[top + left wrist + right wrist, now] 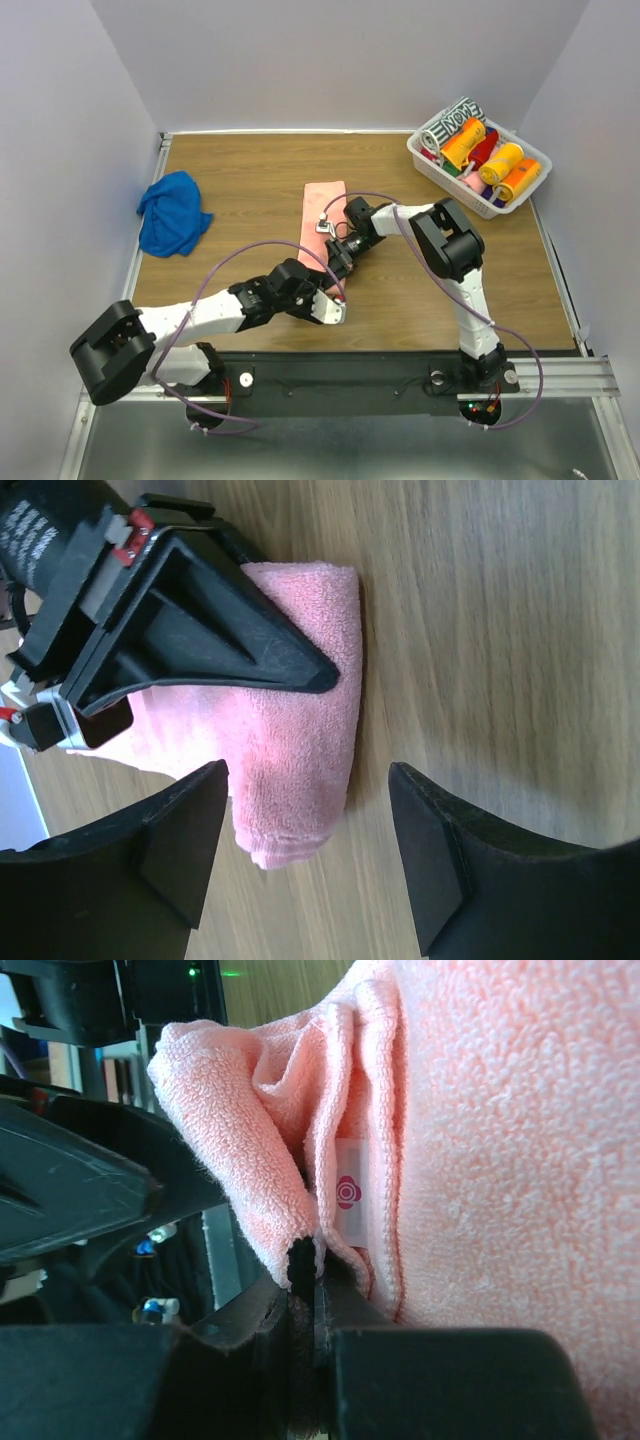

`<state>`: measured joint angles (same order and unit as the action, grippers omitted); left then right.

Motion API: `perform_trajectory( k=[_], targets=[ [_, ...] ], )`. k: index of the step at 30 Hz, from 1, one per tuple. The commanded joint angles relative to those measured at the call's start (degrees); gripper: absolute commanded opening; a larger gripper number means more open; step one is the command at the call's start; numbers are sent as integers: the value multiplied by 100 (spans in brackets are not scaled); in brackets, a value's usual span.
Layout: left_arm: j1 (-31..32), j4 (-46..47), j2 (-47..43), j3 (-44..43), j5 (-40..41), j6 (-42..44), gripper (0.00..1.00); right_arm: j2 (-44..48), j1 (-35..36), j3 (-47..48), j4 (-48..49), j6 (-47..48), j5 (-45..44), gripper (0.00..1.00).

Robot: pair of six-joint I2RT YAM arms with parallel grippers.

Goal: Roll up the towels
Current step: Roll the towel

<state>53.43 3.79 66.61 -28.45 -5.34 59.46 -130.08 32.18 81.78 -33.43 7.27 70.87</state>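
**Rolling the pink towel: near end turning over**

At the right gripper point(306, 1295): clamping narrow on a doubled edge of the pink towel point(500, 1160), just beside the sewn label point(347, 1192), and bunching the cloth up above the pinch at the centre of the wrist frame.

At the left gripper point(305, 800): standing wide and holding nothing. Straddling the rounded, folded end of the towel at lower centre of its own frame. Not managing to tell whether either pad is touching the cloth.

Handling, judging only:
- Treating it as light, limp terry that is grippy rather than slippery, with nothing fragile.
- Expecting sag, and unrolling on release.
- Taking hold at the hem and corners of the turned end, not mid-cloth.
- Keeping both ends of the roll advancing together to avoid coning.

Orientation: lying as a narrow strip on the table point(250, 170) at the centre of the top frame. Running long-axis from upper centre down toward the grippers, leaning slightly. Lying flat at the far end and turning over at the near end. Crossing that with the roll axis, so likely rolling toward the top of the frame.

Remaining: leaving the blue towel point(172, 212) crumpled at the left of the top frame, well apart from both arms. Ignoring the basket point(418, 152) of rolls at upper right.
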Motion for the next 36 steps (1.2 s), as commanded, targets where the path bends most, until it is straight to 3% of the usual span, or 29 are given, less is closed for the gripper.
perform_trajectory(
  k=[1,4,5,13,16,18,25,28,32,36],
  targets=[
    [89,868,316,85,411,487,77,-290,7,198,-304,-24,-144,5],
    [106,1211,667,120,780,557,77,-421,-2,286,-392,-85,-91,5],
    [115,1290,756,120,894,558,89,-456,-2,295,-418,-94,-74,5],
    [124,1423,1196,147,754,497,89,-711,-28,444,-673,-15,243,5],
    [124,1353,1363,68,675,373,80,-738,-19,462,-735,29,269,5],
    [133,1221,1468,-29,622,303,68,-773,-28,505,-779,90,331,5],
    [133,1019,2083,-239,675,32,51,-808,-37,690,-1314,591,226,5],
    [133,483,2093,-503,387,-163,40,-677,-124,717,-1315,618,-117,20],
    [133,-201,2023,-653,-114,-444,31,-483,-352,1110,-1324,504,-582,53],
    [141,-677,2066,-776,-458,-558,28,-422,-616,1682,-1341,284,-1013,63]
  ],
)
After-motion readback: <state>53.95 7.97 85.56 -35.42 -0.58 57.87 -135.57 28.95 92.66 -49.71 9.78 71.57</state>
